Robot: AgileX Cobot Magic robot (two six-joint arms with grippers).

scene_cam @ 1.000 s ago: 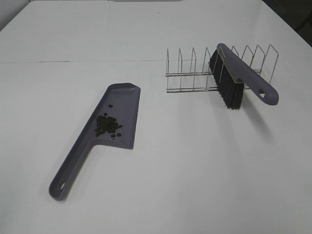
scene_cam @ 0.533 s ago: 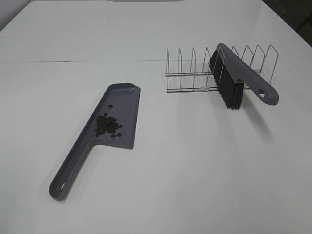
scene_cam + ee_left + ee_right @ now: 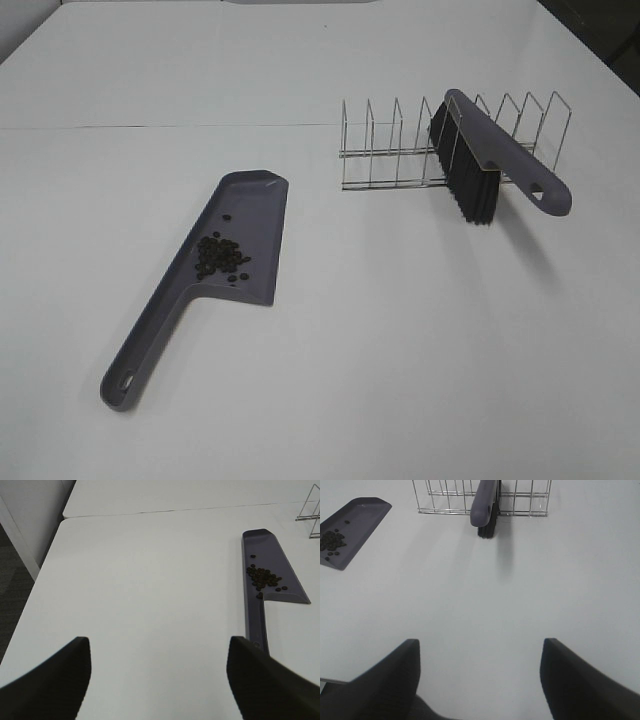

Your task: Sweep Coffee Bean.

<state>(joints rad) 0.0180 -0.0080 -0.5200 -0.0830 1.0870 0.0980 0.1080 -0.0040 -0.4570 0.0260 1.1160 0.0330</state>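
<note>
The coffee beans point(image 3: 221, 256) lie in a small dark cluster inside the grey-purple dustpan point(image 3: 252, 205), near where its pan narrows into the handle, with a couple of stray beans a little farther up the pan. The dustpan lies flat on the white surface point(image 3: 400, 350), left of the middle, its handle pointing toward the near-left corner.

The left gripper point(image 3: 159, 672) has its jaws spread and grasps nothing; the beans point(image 3: 263, 578) lie well ahead of it and off to one side, not between the jaws. The right gripper point(image 3: 480, 672) also has its jaws released and empty, above bare surface, with the beans point(image 3: 332, 541) far from it.

A brush point(image 3: 497, 155) with black bristles leans in a wire rack point(image 3: 385, 150) toward the far-right part of the surface, well apart from the dustpan.
</note>
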